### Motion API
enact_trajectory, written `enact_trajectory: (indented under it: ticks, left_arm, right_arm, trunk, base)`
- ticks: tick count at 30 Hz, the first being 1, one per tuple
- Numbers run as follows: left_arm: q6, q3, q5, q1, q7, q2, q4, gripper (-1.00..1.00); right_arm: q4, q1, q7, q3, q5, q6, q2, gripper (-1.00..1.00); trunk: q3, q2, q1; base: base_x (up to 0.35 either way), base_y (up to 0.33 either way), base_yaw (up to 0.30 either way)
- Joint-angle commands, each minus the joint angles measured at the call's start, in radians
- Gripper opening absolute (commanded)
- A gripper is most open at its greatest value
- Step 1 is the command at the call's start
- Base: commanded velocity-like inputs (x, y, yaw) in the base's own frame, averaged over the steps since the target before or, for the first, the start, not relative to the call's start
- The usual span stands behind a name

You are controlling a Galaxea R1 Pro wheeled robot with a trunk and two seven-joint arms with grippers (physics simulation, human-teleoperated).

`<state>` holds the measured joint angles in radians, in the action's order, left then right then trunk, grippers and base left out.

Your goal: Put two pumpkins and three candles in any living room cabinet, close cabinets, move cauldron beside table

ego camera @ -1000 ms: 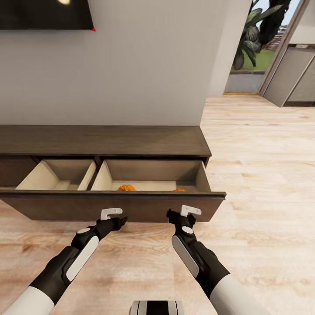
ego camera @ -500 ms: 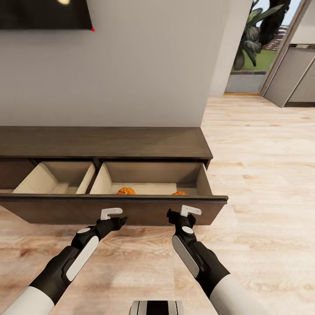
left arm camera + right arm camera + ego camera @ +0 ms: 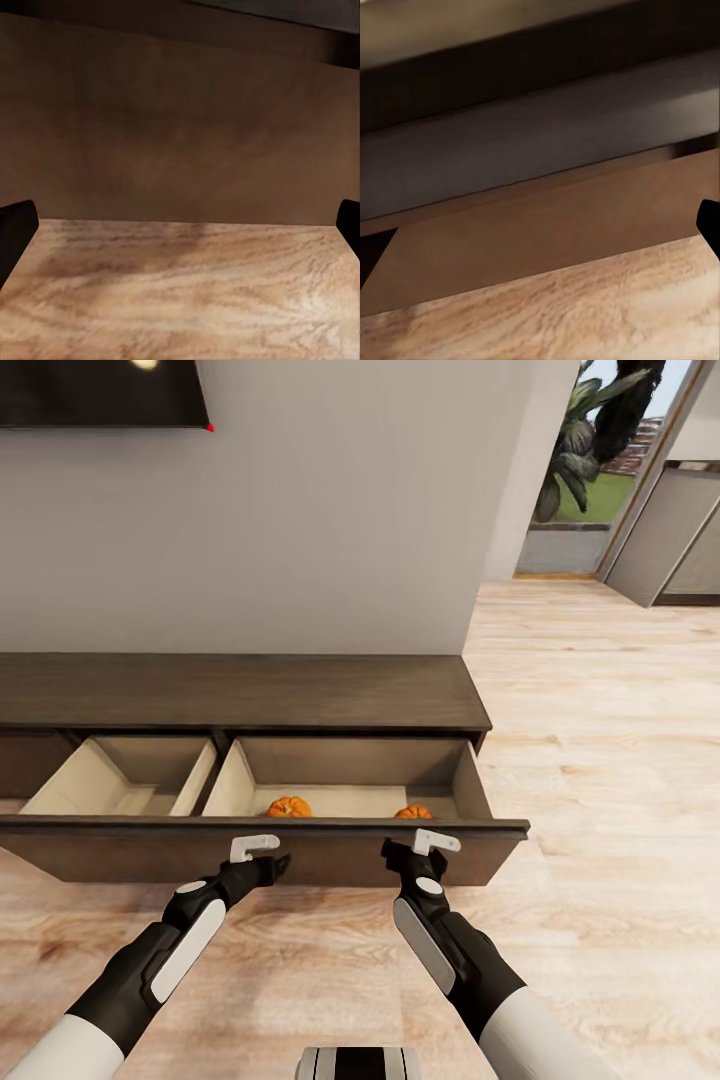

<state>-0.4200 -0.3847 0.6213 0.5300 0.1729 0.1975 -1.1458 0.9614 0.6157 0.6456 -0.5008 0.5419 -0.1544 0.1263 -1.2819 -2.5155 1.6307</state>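
The long dark-brown cabinet point(image 3: 240, 690) stands against the wall with its wide drawer point(image 3: 260, 850) pulled out. Two orange pumpkins point(image 3: 289, 807) point(image 3: 412, 812) lie in the drawer's right compartment, partly hidden behind the drawer front. My left gripper point(image 3: 279, 863) and right gripper point(image 3: 393, 850) hover just before that front, both open and holding nothing. In the left wrist view the left gripper point(image 3: 180, 225) faces the drawer front point(image 3: 180, 127) above the floor; the right gripper point(image 3: 540, 247) sees the front point(image 3: 547, 232) at a slant. Candles, cauldron and table are out of view.
The drawer's left compartment point(image 3: 120, 780) shows bare beige walls. A dark screen point(image 3: 100, 390) hangs on the grey wall above. Light plank floor point(image 3: 600, 760) stretches to the right toward a glass garden door point(image 3: 590, 460) and a grey unit point(image 3: 670, 540).
The whole view has shifted a little: the cabinet and drawer sit slightly lower and nearer, and more of both pumpkins shows over the drawer front. The arms keep the same pose.
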Motion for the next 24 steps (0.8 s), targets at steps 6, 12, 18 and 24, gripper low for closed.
enact_trajectory:
  ticks: [6, 12, 18, 24]
  left_arm:
    - [-0.002, -0.003, 0.011, 0.001, 0.010, 0.001, -0.002, 1.00]
    - [-0.002, -0.003, 0.011, 0.001, 0.010, 0.002, -0.003, 1.00]
    - [-0.002, -0.003, 0.011, 0.001, 0.009, 0.002, -0.008, 1.00]
    - [-0.002, -0.002, 0.011, 0.001, 0.010, 0.002, -0.009, 1.00]
  right_arm:
    - [0.002, 0.001, 0.006, -0.002, 0.000, -0.005, 0.000, 1.00]
    - [0.002, 0.001, 0.006, -0.002, 0.000, -0.005, 0.000, 1.00]
    - [0.002, 0.001, 0.006, -0.002, 0.000, -0.005, 0.001, 1.00]
    - [0.002, 0.001, 0.006, -0.002, 0.000, -0.005, 0.000, 1.00]
  trunk:
    - [-0.001, 0.000, 0.000]
    - [-0.001, 0.000, 0.000]
    - [-0.008, -0.001, 0.001]
    - [-0.024, -0.002, 0.003]
  base:
    - [0.006, 0.002, 0.000]
    - [0.000, 0.000, 0.000]
    - [0.000, 0.000, 0.000]
    - [0.000, 0.000, 0.000]
